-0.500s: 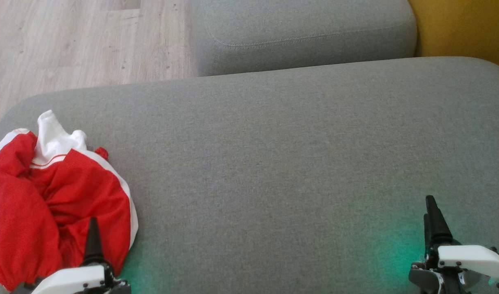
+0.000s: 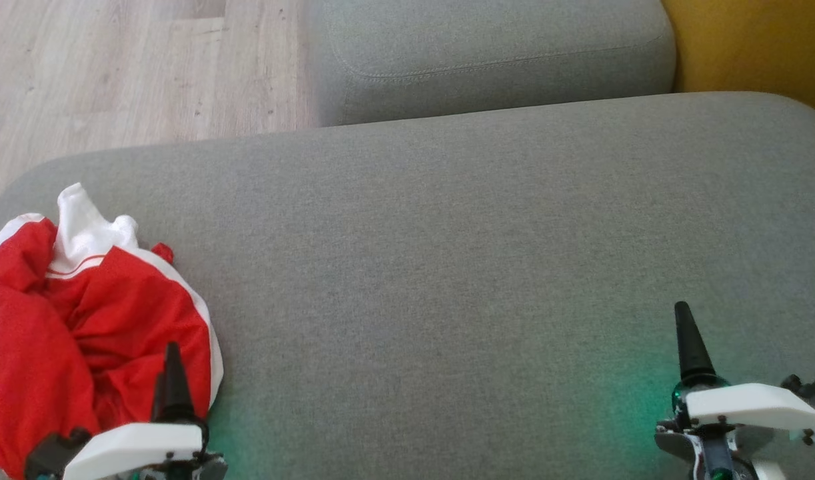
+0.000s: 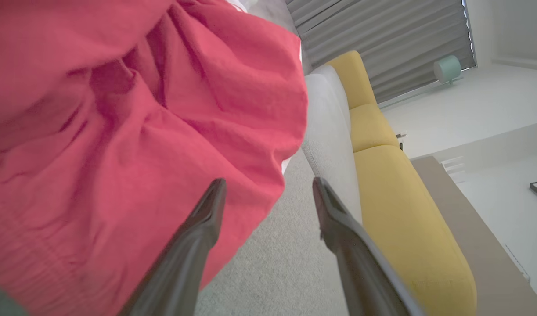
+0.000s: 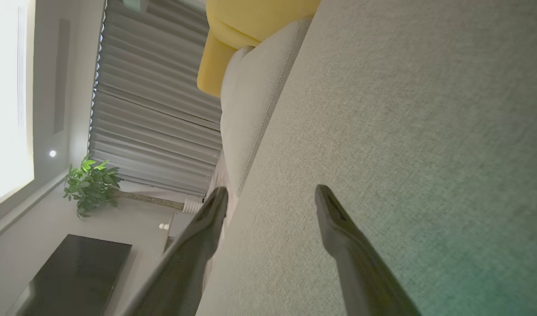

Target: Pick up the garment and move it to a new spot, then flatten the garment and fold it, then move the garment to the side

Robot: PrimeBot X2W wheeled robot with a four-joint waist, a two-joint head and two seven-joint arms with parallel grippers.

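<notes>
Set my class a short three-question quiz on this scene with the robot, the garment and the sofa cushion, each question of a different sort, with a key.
1. True or false: the red and white garment lies folded flat in the middle of the grey cushion.
2. Fill in: the left gripper and the right gripper both stand ____, holding nothing.
3. Which gripper is next to the garment? A. left B. right C. both alike

Key: 1 false, it lies crumpled at the cushion's left end; 2 open; 3 A.
</notes>
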